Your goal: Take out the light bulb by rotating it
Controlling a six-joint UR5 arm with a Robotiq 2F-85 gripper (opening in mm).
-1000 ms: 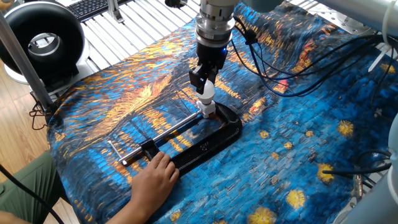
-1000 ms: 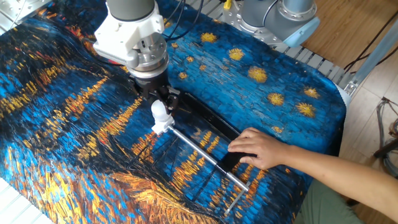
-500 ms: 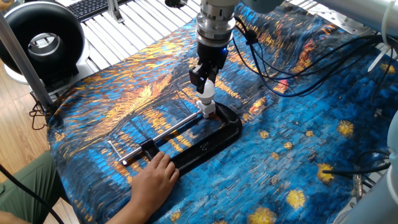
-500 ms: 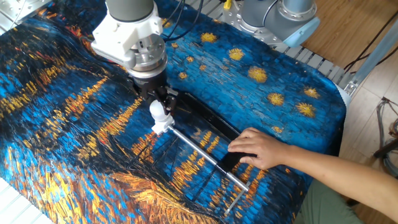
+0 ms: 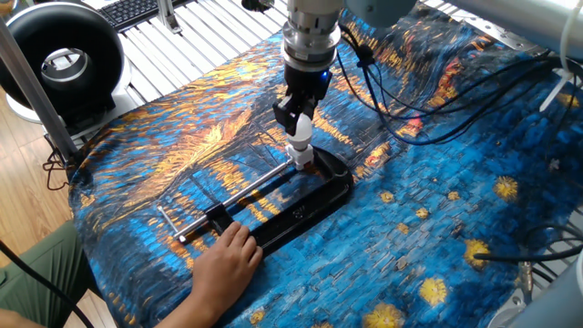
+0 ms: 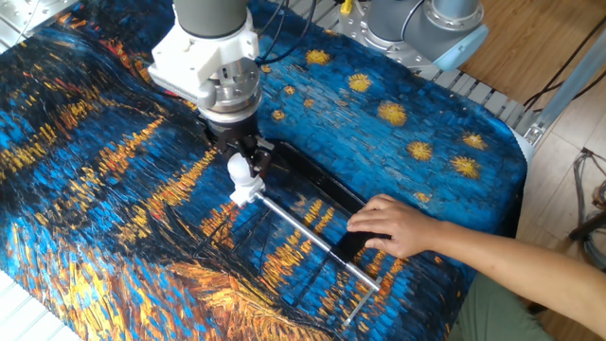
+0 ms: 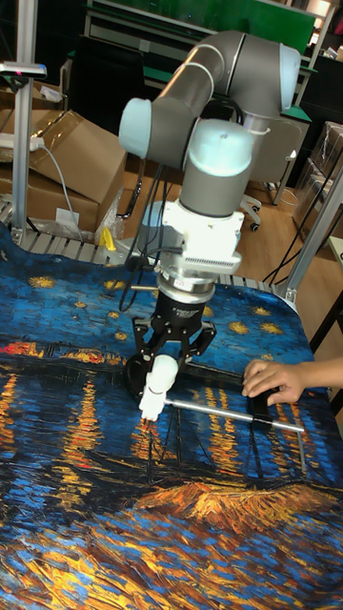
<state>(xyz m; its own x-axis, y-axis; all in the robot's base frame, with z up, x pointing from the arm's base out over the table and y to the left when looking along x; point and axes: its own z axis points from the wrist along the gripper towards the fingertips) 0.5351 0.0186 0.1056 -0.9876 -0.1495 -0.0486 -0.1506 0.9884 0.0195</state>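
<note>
The light bulb (image 5: 301,139) (image 6: 240,170) (image 7: 159,374) is a small white frosted globe. It stands upright in a small white socket (image 5: 304,160) (image 6: 249,193) (image 7: 150,407) held at the end of a black clamp (image 5: 305,208). My gripper (image 5: 298,126) (image 6: 245,159) (image 7: 165,362) comes down from above, its black fingers closed around the globe. The bulb's screw base is hidden in the socket.
A person's hand (image 5: 228,261) (image 6: 398,227) (image 7: 272,378) presses on the clamp's other end. The clamp's steel screw rod (image 5: 246,193) (image 6: 308,234) runs from the socket towards that hand. The table wears a blue and orange painted cloth (image 5: 437,228). A black ring-shaped fan (image 5: 59,59) stands at the far left.
The wrist has moved sideways a little, and the fingers have closed on the bulb. The clamp and the hand have stayed where they were.
</note>
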